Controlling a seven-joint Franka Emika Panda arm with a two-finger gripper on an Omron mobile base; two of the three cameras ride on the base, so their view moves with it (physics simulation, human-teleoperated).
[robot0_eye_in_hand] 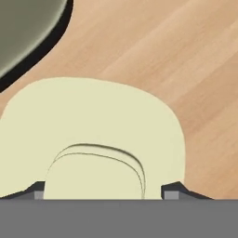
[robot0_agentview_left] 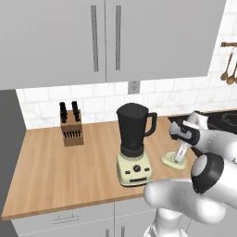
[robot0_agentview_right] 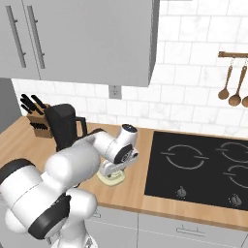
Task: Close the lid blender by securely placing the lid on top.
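Lid [robot0_agentview_left: 172, 160] lies flat on wooden surface [robot0_agentview_left: 55, 171], lower right of frame, just right of blender [robot0_agentview_left: 133, 143]. Tool [robot0_eye_in_hand: 106, 193] down over it, fingertips [robot0_eye_in_hand: 171, 191] straddling the knob, narrowed partway, grip unclear.

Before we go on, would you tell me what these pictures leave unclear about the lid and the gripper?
- Gripper contact with the lid: hand view, fingertips cut off by the bottom edge.
- Lid: right base view, mostly hidden under the arm.
- Blender jar rim: left base view, too dark to judge its fit.
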